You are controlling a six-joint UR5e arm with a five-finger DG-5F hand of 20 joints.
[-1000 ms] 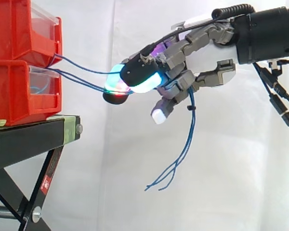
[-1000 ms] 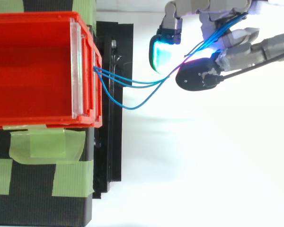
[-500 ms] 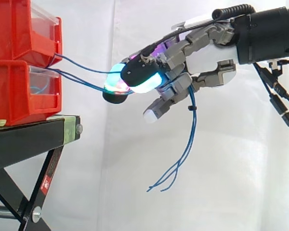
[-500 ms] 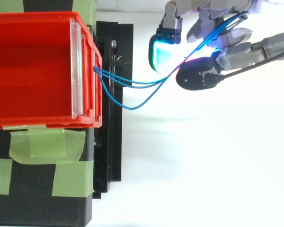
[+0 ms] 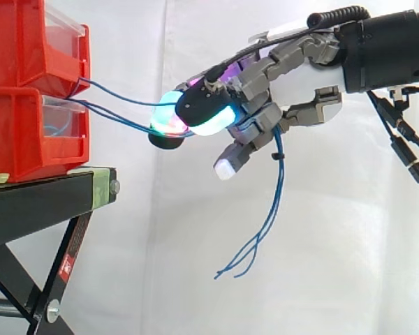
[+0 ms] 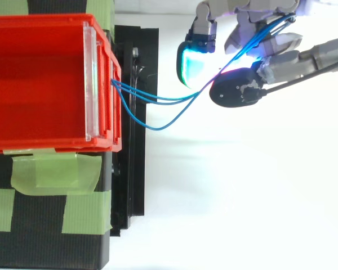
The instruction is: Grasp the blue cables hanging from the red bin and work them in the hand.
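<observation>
Blue cables [image 5: 119,112] run from the front of the stacked red bins [image 5: 28,84] to my hand [image 5: 293,91], which reaches in from the right. The hand's glowing fingertips [image 5: 195,115] pinch the cables a short way out from the bins. Behind the pinch the cables pass through the curled fingers and their loose ends [image 5: 255,241] hang down below the palm. From above, the blue cables [image 6: 158,101] leave the red bin [image 6: 45,84] at its front wall and sag in loops toward the hand [image 6: 253,84].
The bins rest on a black stand [image 5: 42,202] with green tape [image 6: 56,174] on its top. A white curtain hangs behind. Open air lies below and to the right of the hand.
One lower finger, stretched out half a second ago, has curled back a little. The dangling cable ends have swayed slightly. The arm and the pinch on the cables stay in place.
</observation>
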